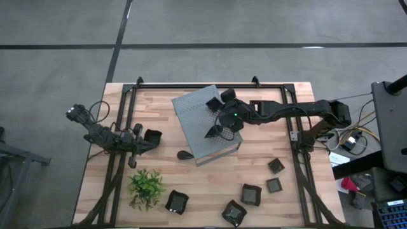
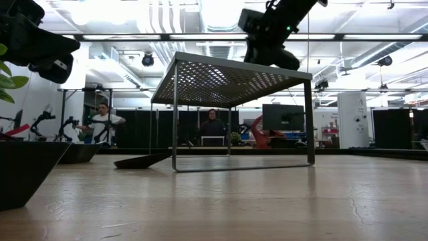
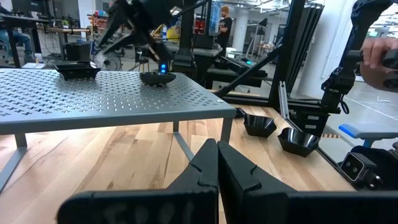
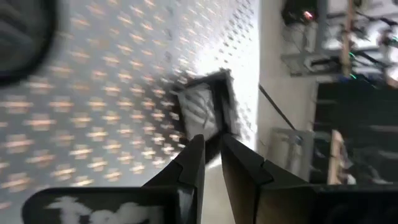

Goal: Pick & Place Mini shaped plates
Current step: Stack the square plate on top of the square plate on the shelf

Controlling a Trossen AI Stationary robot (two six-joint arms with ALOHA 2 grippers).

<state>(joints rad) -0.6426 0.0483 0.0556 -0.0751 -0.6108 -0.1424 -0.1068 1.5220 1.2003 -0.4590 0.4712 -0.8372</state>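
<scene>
A grey perforated box (image 1: 200, 124) stands mid-table. Glossy black mini plates sit on its top: a square one (image 3: 76, 68) toward the far side and another (image 3: 157, 78) under my right gripper. My right gripper (image 1: 222, 108) hovers over the box top, its fingers (image 4: 211, 152) a narrow gap apart, just short of a square plate (image 4: 205, 112) that lies flat on the perforated sheet. Several more plates (image 1: 250, 194) rest on the table's near right part. A leaf-shaped one (image 1: 185, 154) lies beside the box. My left gripper (image 3: 217, 168) waits shut at the table's left (image 1: 152, 137).
A green leafy plant (image 1: 146, 187) stands near the table's near-left corner, with a plate (image 1: 177, 202) beside it. Black frame rails (image 1: 296, 137) run along the table's sides. A person's hand (image 3: 380, 55) shows beyond the right edge. Bare wood (image 1: 165, 108) lies between the left gripper and the box.
</scene>
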